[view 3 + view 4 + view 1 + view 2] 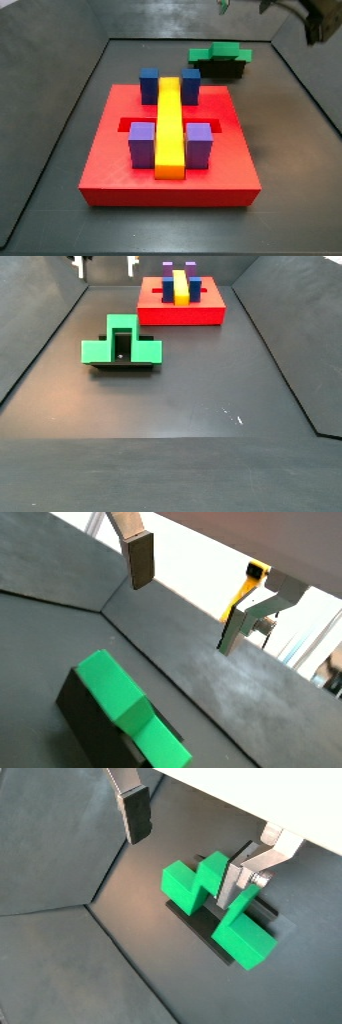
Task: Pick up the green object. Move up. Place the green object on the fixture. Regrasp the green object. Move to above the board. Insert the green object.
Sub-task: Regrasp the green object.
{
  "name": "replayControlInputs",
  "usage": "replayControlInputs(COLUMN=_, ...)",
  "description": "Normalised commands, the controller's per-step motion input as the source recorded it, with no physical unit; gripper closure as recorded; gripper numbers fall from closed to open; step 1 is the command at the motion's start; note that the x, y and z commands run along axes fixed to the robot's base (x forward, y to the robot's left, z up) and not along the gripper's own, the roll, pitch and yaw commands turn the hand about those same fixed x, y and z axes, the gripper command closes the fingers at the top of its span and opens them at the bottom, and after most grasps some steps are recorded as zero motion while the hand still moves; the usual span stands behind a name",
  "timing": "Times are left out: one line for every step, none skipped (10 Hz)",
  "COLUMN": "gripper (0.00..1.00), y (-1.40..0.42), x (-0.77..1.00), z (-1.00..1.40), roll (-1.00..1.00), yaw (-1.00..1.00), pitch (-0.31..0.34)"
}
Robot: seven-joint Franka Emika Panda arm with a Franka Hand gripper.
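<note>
Two silver fingers with dark pads show in both wrist views, and you can see them standing apart with nothing between them — the gripper [194, 843] is spread wide and empty, hanging above the floor. In a wrist view, one finger [139, 559] sits high over the dark floor, the other [251, 615] further across, and the green object [127, 709] lies below them, untouched.

Look at the green object [214, 908] in a wrist view: it rests on top of the fixture [201, 924], whose dark edge shows beneath the green. The piece is stepped, with a raised middle. In a side view you find the green object [122, 346] sitting on the fixture [124, 367] on the left of the floor, well apart from the board [182, 309], which lies further back. In a side view taken from another angle, the green object [221, 53] and the fixture [222, 70] sit at the far end, beyond the board [167, 175].

On the board you have a long yellow bar [170, 130] running down the middle, blue blocks [151, 85] at its far end and purple blocks [142, 142] either side nearer the front.

Only parts of the gripper [315, 18] reach the upper edge in the side views — its fingers [82, 266] are silver and mostly cut off there.
</note>
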Motion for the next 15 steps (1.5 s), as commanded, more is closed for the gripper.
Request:
replayControlInputs(gripper=0.00, y=-0.25, x=-0.06, z=-0.42, roll=0.46, yaw=0.00, pitch=0.246)
replayControlInputs(gripper=0.00, y=-0.21, x=0.00, z=-0.28, roll=0.22, yaw=-0.05, pitch=0.180)
replayControlInputs(gripper=0.00, y=-0.11, x=0.00, z=-0.10, roll=0.13, yaw=-0.16, pitch=0.217)
replayControlInputs(gripper=0.00, y=0.00, x=0.09, z=-0.19, roll=0.00, yaw=-0.19, pitch=0.103)
replayControlInputs(gripper=0.00, y=0.00, x=0.12, z=-0.31, roll=0.00, yaw=-0.21, pitch=0.106)
replayControlInputs(gripper=0.00, y=0.02, x=0.18, z=-0.43, roll=0.00, yaw=-0.19, pitch=0.143)
replayControlInputs(gripper=0.00, y=0.08, x=0.25, z=-0.47, roll=-0.03, yaw=-0.11, pitch=0.023)
replayControlInputs(gripper=0.00, y=0.14, x=0.13, z=-0.40, roll=-0.06, yaw=-0.02, pitch=0.000)
replayControlInputs(gripper=0.00, y=0.19, x=0.00, z=-0.28, roll=-0.02, yaw=0.00, pitch=-0.049)
replayControlInputs(gripper=0.00, y=0.23, x=-0.11, z=-0.08, roll=-0.08, yaw=0.00, pitch=-0.094)
replayControlInputs(gripper=0.00, y=0.19, x=-0.13, z=-0.01, roll=-0.10, yaw=0.00, pitch=-0.103)
replayControlInputs(gripper=0.00, y=0.09, x=-0.09, z=-0.13, roll=-0.02, yaw=0.00, pitch=-0.074)
replayControlInputs(gripper=0.00, y=0.03, x=-0.10, z=-0.24, roll=0.00, yaw=0.00, pitch=-0.054)
replayControlInputs(gripper=0.00, y=0.01, x=-0.21, z=-0.20, roll=-0.01, yaw=0.00, pitch=-0.071)
replayControlInputs(gripper=0.00, y=0.02, x=-0.30, z=-0.11, roll=-0.05, yaw=0.00, pitch=-0.071)
